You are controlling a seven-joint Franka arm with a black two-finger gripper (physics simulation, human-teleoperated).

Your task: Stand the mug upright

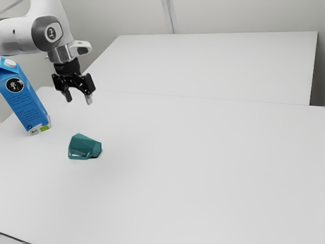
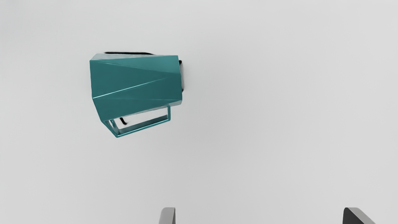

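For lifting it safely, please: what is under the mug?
The mug lies on the white table; thin dark marks show beside it. What its body covers cannot be seen.

Mug [image 1: 85,145] lies on its side on the tbl [image 1: 213,173], wide end twd 9 o'clock in the ext. view, handle [image 1: 78,156] abt 6–7. From the mug: carton [image 1: 24,104] on tbl nr 10 o'clock; gripper [image 1: 78,99] above tbl, approx. 12.
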